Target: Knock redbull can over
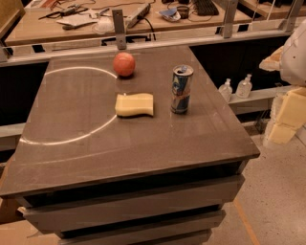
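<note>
The redbull can (181,89) stands upright on the brown table (95,143), right of centre. It is slim, blue and silver, with a silver top. A yellow sponge (135,104) lies just to its left, and a red ball (124,64) sits further back. My arm (294,57) shows at the right edge of the view, beyond the table's right side. My gripper (283,130) hangs at its lower end, well to the right of the can, apart from it and higher than the tabletop.
A white arc is marked on the left part of the tabletop. Two small clear bottles (235,89) stand on a ledge behind the table's right side. A cluttered desk (143,14) runs behind a metal rail. Floor lies to the right.
</note>
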`<state>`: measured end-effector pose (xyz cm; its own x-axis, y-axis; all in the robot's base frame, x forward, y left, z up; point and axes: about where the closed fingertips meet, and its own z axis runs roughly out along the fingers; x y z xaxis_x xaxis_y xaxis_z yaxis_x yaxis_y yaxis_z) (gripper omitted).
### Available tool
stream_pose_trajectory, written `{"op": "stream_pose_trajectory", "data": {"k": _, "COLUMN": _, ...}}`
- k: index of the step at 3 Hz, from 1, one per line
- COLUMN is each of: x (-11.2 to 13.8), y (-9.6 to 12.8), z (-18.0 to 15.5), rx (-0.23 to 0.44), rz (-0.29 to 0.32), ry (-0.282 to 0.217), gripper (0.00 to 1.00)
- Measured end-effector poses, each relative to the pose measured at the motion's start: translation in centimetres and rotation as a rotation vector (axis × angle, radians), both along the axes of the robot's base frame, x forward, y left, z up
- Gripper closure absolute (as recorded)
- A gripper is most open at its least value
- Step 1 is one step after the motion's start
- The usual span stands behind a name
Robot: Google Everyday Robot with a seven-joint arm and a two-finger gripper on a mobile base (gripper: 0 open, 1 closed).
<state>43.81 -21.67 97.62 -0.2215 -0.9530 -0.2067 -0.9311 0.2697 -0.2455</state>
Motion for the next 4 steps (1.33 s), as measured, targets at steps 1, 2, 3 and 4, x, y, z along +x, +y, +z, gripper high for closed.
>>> {"op": "stream_pose_trajectory", "data": {"k": 1, "x": 0.0, "y": 0.0, "z": 0.0, "rx": 0.0, "rz": 0.0, "ry": 0.0, "gripper": 0.0}}
{"op": "stream_pose_trajectory", "data": {"k": 2, "x": 0.3, "y": 0.5, "z": -0.2, "rx": 0.075, "rz": -0.042, "ry": -0.012, "gripper": 0.0}}
{"op": "stream_pose_trajectory", "data": {"k": 3, "x": 0.2, "y": 1.3, "z": -2.4, "rx": 0.229, "rz": -0.153, "ry": 0.0, "gripper": 0.0}}
{"op": "stream_pose_trajectory", "data": {"k": 4, "x": 0.5, "y": 3.4, "z": -6.6, "rx": 0.492, "rz": -0.272, "ry": -0.013, "gripper": 0.0}}
